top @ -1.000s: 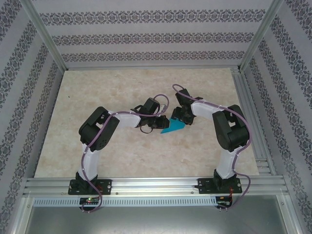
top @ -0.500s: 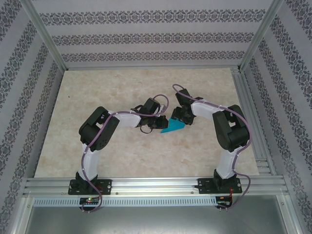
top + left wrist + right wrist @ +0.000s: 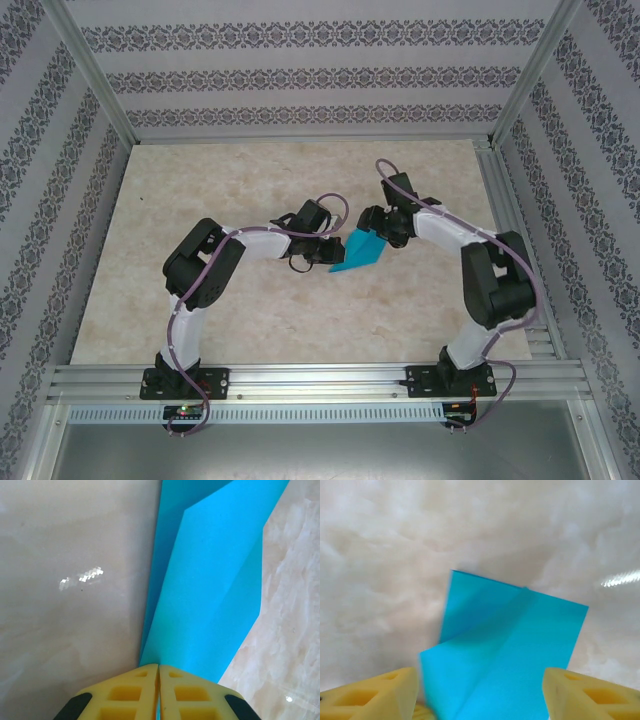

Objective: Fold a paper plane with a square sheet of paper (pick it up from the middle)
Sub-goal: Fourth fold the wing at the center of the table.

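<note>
While your left claw (image 3: 158, 669) is pinched tight on the narrow end of the teal-blue sheet of paper (image 3: 210, 590), its yellow fingers (image 3: 125, 692) meeting with the paper caught between them, your right claw (image 3: 479, 677) stands wide apart at the sheet's opposite end, gripping nothing. You have the sheet partly folded, with overlapping layers and a diagonal crease, and it sits between the two claws, low over the pale marbled tabletop (image 3: 230, 180).
</note>
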You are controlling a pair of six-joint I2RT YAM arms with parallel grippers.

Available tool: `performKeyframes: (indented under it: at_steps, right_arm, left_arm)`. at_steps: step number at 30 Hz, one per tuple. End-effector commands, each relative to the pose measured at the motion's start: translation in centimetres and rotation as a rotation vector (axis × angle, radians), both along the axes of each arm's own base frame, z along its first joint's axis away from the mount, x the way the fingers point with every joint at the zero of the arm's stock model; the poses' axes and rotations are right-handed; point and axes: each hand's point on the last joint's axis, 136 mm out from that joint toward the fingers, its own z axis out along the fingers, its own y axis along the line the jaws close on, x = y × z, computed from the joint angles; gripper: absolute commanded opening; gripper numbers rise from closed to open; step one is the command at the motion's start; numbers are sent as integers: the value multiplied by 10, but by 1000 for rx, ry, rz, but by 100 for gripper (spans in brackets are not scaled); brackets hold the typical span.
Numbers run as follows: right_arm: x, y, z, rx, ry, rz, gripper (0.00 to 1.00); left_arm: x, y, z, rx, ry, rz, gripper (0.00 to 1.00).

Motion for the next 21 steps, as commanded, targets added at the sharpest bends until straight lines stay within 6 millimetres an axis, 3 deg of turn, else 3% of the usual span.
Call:
performKeyframes:
  at_steps: [1,10,15,21]
  right_arm:
    - [-4,28,20,137,-87,111,62]
    - [-27,69,-12,258,-19,205,19]
    - [-31,68,-36,251,33,186,12]
    - [-31,57,-55,237,64,157,11]
  left_arm:
    - [-20,34,-50,194,100,15,10]
    - [-23,35,-55,211,112,16,9]
    - [-24,37,-58,218,117,20,9]
    - [-24,38,-59,227,120,23,8]
